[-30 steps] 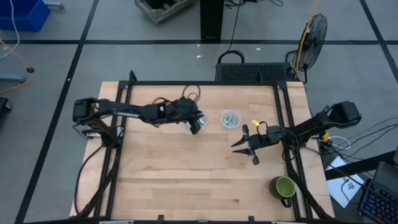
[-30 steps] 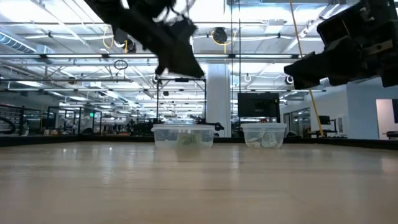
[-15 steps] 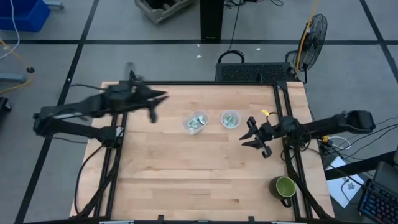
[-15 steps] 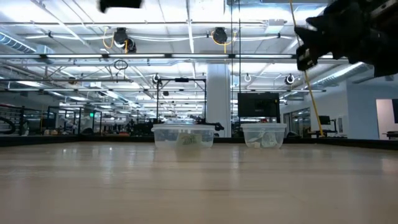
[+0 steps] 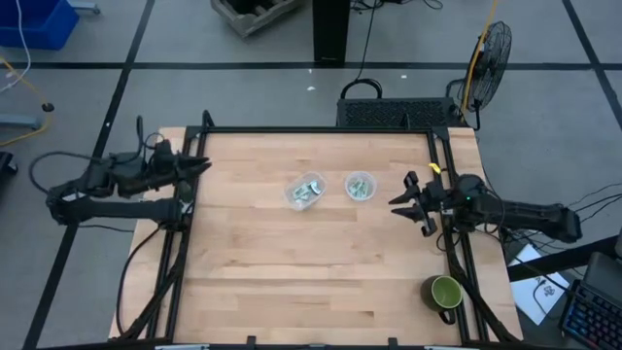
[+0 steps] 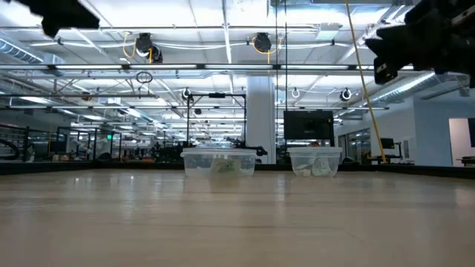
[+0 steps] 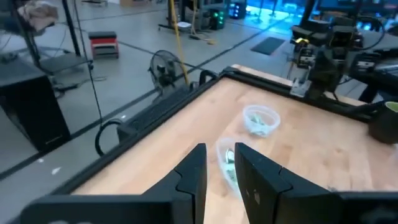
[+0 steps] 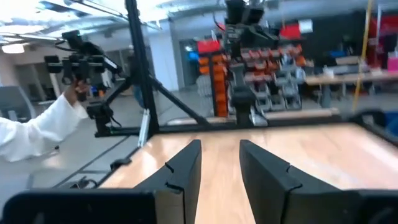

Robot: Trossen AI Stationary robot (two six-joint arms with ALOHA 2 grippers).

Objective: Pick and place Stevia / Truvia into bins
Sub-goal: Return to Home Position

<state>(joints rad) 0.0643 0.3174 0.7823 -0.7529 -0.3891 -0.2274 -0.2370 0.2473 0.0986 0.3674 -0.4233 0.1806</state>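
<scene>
Two clear cups stand on their bases mid-table: the left cup (image 5: 305, 191) (image 6: 219, 162) (image 7: 226, 159) and the right cup (image 5: 360, 185) (image 6: 315, 161) (image 7: 261, 119). Pale green and white sachets (image 5: 310, 189) (image 5: 361, 187) lie inside both; I see none loose on the wood. My left gripper (image 5: 201, 165) (image 7: 220, 167) hovers above the table's left edge, open by a narrow gap, pointing at the cups. My right gripper (image 5: 408, 208) (image 8: 221, 163) hangs at the right edge, open, holding nothing.
A green mug (image 5: 446, 293) (image 7: 385, 121) stands at the table's near right corner. Black frame rails (image 5: 443, 185) run along the table's edges. A person's white sleeve (image 8: 31, 134) shows beyond the table in the right wrist view. Bare wood (image 5: 292, 272) lies nearer than the cups.
My left gripper has swung away from above the left cup, toward the table's left edge, and now sits there. My right gripper has drawn back from the middle toward the right edge. The cups have kept still.
</scene>
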